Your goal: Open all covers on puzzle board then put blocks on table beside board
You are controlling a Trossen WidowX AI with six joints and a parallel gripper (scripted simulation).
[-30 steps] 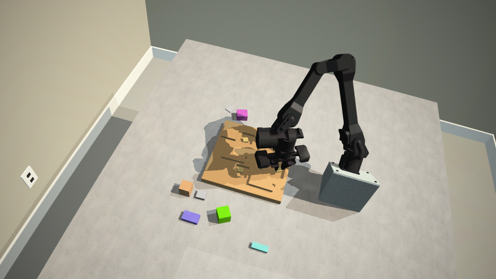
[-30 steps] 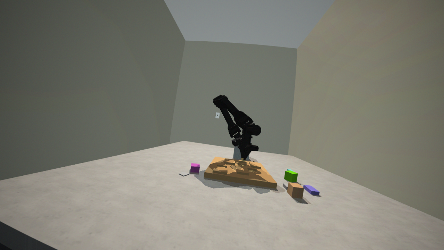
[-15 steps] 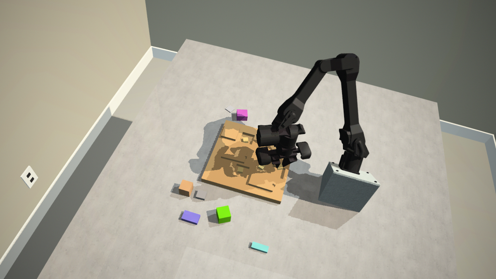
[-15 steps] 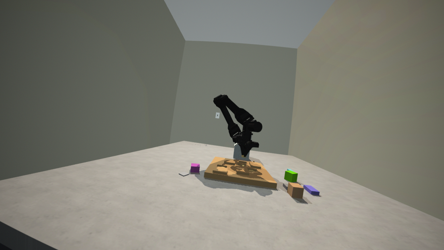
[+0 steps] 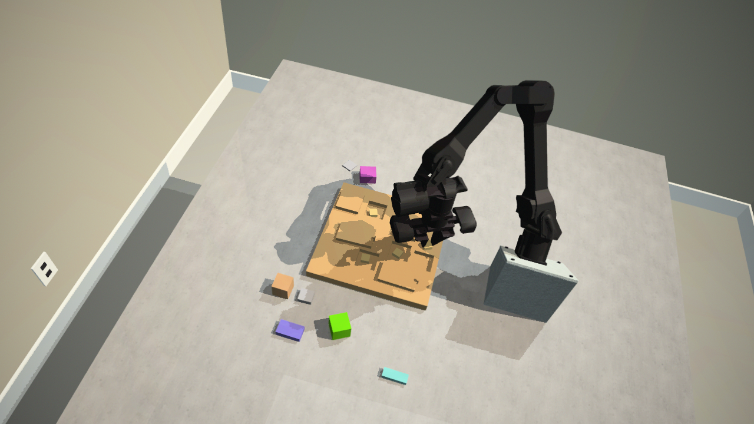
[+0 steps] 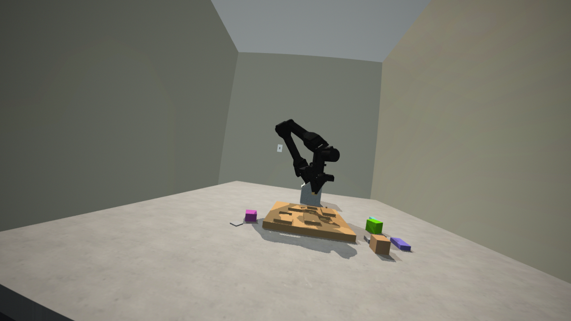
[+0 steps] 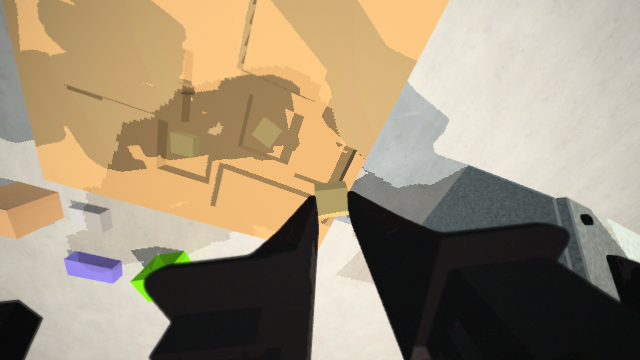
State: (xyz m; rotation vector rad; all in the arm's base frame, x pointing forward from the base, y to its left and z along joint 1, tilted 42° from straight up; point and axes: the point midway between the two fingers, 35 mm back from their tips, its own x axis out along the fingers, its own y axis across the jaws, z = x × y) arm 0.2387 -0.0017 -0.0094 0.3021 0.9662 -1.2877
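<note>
My gripper (image 5: 429,243) (image 6: 315,193) (image 7: 331,199) is shut on a small yellow block (image 5: 427,246) (image 7: 332,201), held above the right part of the wooden puzzle board (image 5: 324,267) (image 6: 307,232) (image 7: 75,175). The wrist view shows the block between both fingertips. One yellow block (image 5: 397,252) (image 7: 266,132) sits in an uncovered well near the middle. Another (image 5: 365,257) (image 7: 184,143) sits in a well to its left. A third (image 5: 373,212) lies in a well at the back. A flat cover (image 5: 397,275) lies at the front right. The arm hides part of the board's back right.
An orange cube (image 5: 282,285) (image 6: 379,244), grey piece (image 5: 304,296), purple bar (image 5: 290,330) (image 6: 399,244), green cube (image 5: 340,325) (image 6: 374,225) and cyan bar (image 5: 394,375) lie in front of the board. A magenta block (image 5: 367,174) (image 6: 250,216) and thin grey piece (image 5: 349,165) lie behind it.
</note>
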